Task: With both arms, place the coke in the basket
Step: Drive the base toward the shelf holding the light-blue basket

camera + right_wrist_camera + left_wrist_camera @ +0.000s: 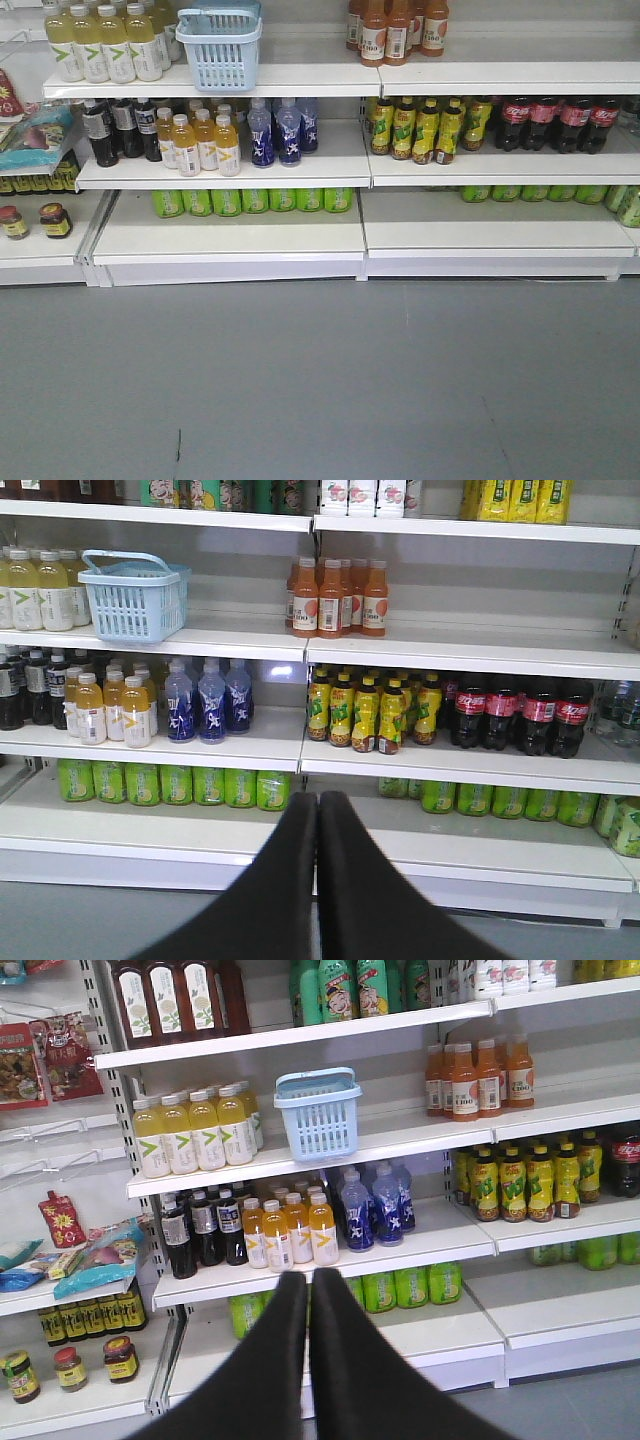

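Several coke bottles with red labels and caps stand at the right end of the middle shelf. They also show in the right wrist view, and one shows at the right edge of the left wrist view. The light blue basket stands on the shelf above, left of centre, also seen in the left wrist view and the right wrist view. My left gripper is shut and empty, well back from the shelves. My right gripper is shut and empty, also well back. Neither arm shows in the front view.
Yellow-green tea bottles stand left of the cokes. Orange juice bottles, blue bottles and dark bottles fill the middle shelf's left half. Green bottles stand at the back of the low shelf. Grey floor lies before the shelves.
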You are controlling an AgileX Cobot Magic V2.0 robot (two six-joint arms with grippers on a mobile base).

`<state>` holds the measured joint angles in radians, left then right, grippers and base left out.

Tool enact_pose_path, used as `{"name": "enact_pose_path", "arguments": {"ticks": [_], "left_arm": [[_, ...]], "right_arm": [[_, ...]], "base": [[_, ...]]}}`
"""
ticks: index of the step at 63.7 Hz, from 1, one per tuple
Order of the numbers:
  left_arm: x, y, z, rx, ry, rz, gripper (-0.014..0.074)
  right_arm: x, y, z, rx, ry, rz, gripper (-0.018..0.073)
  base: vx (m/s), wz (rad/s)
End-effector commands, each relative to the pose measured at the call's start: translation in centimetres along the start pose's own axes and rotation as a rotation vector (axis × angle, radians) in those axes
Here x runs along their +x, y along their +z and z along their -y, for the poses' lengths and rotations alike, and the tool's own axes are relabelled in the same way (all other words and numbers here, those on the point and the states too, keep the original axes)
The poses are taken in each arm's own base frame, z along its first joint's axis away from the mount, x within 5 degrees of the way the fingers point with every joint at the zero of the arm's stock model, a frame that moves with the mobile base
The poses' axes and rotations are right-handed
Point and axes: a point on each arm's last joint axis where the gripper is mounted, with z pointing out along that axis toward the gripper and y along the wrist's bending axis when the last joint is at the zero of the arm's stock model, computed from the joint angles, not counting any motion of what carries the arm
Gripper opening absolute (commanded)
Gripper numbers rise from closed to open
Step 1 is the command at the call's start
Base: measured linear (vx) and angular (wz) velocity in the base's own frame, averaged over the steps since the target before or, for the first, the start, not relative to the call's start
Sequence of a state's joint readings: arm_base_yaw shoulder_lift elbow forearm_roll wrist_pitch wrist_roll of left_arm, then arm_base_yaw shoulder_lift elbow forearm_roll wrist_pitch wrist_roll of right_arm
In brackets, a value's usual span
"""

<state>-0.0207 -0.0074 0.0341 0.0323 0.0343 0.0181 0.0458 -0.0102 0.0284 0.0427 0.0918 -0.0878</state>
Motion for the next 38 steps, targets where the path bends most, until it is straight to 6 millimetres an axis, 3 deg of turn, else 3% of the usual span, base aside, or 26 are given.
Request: {"name": "enact_pose_path", "arguments": {"ticks": [1, 38], "left_arm": [[-0.88, -0.18, 0.0, 0.002, -0.003, 0.099, -0.0006], [-0.88, -0.18, 0.0, 0.002, -0.003, 0.099, -0.0006]], "right_arm": [[-0.42, -0.11, 0.06, 0.01, -0.01, 0.083, -0.001], [-0.43, -0.11, 0.06, 0.01, -0.01, 0.083, -0.001]], "base": [[0.0, 0.0], [0.05, -0.02]]}}
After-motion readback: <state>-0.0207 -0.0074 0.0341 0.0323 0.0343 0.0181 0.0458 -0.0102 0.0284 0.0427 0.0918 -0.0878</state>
